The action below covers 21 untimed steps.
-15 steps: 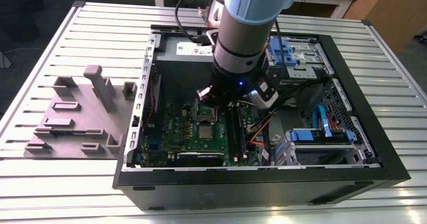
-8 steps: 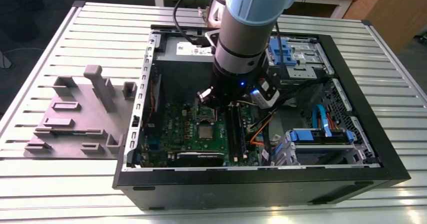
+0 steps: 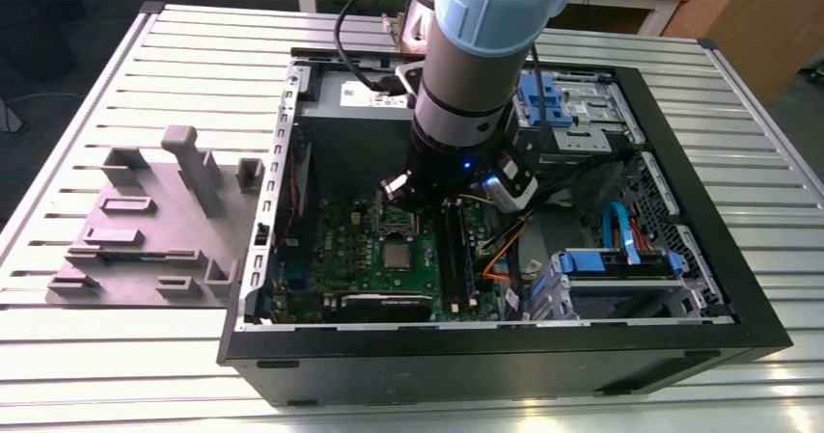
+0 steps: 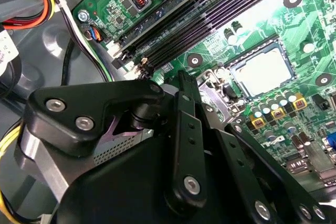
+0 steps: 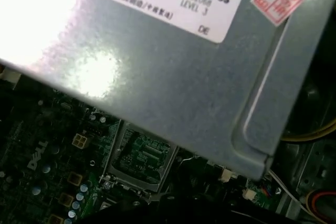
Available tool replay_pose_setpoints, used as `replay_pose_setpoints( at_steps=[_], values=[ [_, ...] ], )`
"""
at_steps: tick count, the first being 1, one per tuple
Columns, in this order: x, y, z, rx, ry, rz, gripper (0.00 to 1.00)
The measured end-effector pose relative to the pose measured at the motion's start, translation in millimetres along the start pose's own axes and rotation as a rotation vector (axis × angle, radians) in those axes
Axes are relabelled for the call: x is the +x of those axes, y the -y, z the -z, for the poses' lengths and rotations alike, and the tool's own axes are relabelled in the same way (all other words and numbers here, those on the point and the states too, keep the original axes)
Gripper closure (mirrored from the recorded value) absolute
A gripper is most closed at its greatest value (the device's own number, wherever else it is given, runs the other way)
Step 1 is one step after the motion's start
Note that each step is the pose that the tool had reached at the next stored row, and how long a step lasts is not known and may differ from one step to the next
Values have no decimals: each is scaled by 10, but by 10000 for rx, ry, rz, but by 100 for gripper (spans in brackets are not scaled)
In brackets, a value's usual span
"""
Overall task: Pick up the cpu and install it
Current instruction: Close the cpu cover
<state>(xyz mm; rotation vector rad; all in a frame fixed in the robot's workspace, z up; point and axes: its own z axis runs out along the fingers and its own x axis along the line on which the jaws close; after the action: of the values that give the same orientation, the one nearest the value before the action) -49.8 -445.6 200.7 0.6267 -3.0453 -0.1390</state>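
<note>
Your small silvery square cpu (image 3: 393, 257) sits in the dark metal-framed socket (image 4: 253, 55) on the green motherboard (image 3: 328, 259). Your black gripper (image 4: 199, 108) hangs near it, fully shut, but I can't tell whether it's holding anything.

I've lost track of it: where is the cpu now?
In the exterior view, the cpu sits in its socket on the green motherboard, at the exterior view's left of the long black memory slots.
</note>
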Motion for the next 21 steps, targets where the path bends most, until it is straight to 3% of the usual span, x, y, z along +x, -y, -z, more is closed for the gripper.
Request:
replay_pose_setpoints(
  at_steps=[5, 9, 21],
  values=[
    [-7, -17, -10, 1, -5, 47, 90],
    [-7, -17, -13, 6, -55, 583, 90],
    [-9, -17, -30, 6, -57, 611, 90]
  ],
)
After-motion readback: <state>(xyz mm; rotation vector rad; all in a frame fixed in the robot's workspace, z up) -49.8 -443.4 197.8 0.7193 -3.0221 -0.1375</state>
